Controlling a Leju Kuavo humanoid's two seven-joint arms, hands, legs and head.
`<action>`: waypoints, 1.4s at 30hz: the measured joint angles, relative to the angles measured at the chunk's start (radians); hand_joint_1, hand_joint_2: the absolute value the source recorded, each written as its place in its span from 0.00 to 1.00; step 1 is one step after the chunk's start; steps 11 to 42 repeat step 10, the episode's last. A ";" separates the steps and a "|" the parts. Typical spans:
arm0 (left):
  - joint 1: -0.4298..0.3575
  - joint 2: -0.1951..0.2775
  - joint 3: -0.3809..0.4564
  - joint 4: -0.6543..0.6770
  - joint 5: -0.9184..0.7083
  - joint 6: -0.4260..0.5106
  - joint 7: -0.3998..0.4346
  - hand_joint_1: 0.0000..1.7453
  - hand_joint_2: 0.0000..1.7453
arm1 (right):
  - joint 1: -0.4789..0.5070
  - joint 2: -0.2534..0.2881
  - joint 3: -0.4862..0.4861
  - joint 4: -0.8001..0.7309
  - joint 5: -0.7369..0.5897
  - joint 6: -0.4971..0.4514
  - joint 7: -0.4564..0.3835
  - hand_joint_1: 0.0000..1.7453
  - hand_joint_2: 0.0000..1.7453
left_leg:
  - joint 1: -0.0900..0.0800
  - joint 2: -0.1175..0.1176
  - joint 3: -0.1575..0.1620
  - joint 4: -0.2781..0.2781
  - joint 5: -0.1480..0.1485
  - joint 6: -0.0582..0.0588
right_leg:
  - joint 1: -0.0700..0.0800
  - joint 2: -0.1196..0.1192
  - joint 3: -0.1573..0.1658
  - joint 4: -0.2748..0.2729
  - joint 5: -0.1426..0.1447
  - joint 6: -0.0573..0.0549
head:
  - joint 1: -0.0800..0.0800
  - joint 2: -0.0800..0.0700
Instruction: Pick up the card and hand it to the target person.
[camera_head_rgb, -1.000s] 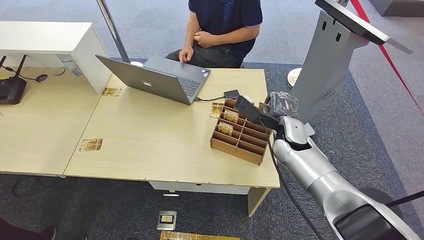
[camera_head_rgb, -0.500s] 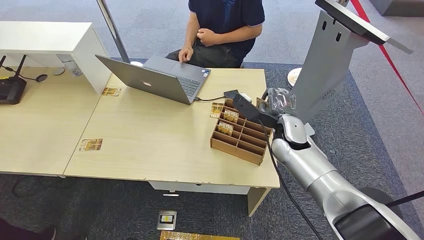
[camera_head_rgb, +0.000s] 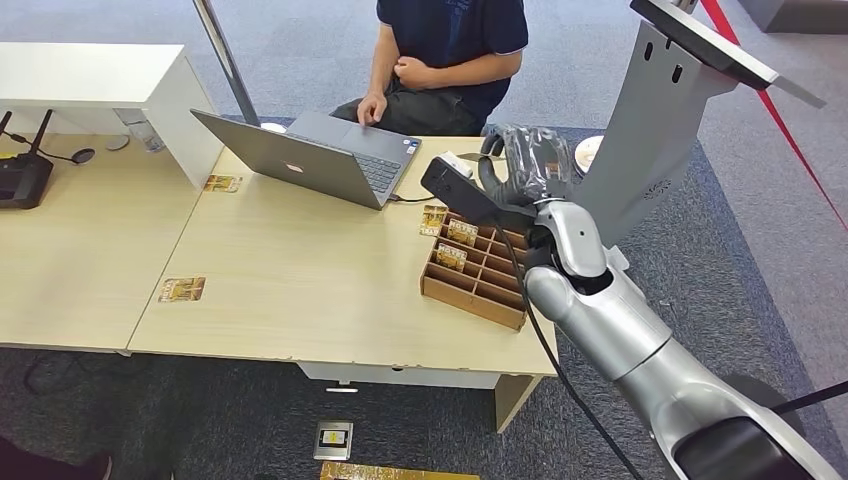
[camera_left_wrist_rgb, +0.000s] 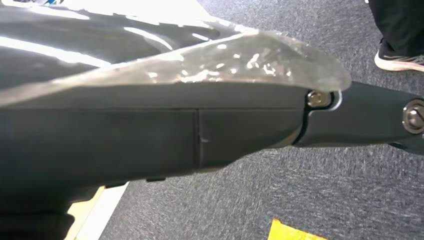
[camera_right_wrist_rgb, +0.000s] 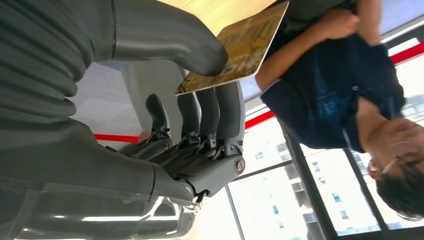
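Note:
My right hand (camera_head_rgb: 522, 160), wrapped in clear plastic, is raised above the far right part of the table, over the back of the wooden divider box (camera_head_rgb: 479, 272). In the right wrist view the thumb (camera_right_wrist_rgb: 197, 47) and fingers (camera_right_wrist_rgb: 210, 115) pinch a brown-and-gold card (camera_right_wrist_rgb: 245, 42), its free end pointing at the person (camera_right_wrist_rgb: 330, 75). The person (camera_head_rgb: 445, 45) in a dark blue shirt sits at the far side of the table, one hand on the laptop, the other held at the chest. In the head view the card shows only as a thin sliver at the fingertips.
An open grey laptop (camera_head_rgb: 310, 155) stands in front of the person. More cards stand in the box (camera_head_rgb: 462, 232) and lie on the table (camera_head_rgb: 182, 289). A grey stand (camera_head_rgb: 650, 130) rises close to my right arm. A black router (camera_head_rgb: 25, 175) sits at the far left.
My right hand has lifted from the back edge of the box and moved up and towards the person, carrying the card. The person has barely moved.

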 joint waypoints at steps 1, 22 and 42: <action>0.000 0.000 0.000 0.000 -0.002 -0.001 0.000 0.00 0.00 | 0.000 0.002 0.000 -0.009 -0.001 -0.001 -0.006 0.78 1.00 | 0.000 0.000 0.000 0.000 0.000 0.000 | 0.000 0.000 0.000 0.000 0.000 0.000 | 0.000 0.000; -0.002 0.000 0.000 0.000 -0.015 -0.004 0.001 0.00 0.00 | -0.001 0.039 0.008 0.033 0.023 -0.057 -0.044 0.74 1.00 | 0.000 0.000 0.000 0.000 0.000 0.000 | 0.000 0.000 0.000 0.000 0.000 0.000 | 0.000 0.000; -0.002 0.000 0.000 0.000 -0.015 -0.004 0.001 0.00 0.00 | -0.001 0.039 0.008 0.033 0.023 -0.057 -0.044 0.74 1.00 | 0.000 0.000 0.000 0.000 0.000 0.000 | 0.000 0.000 0.000 0.000 0.000 0.000 | 0.000 0.000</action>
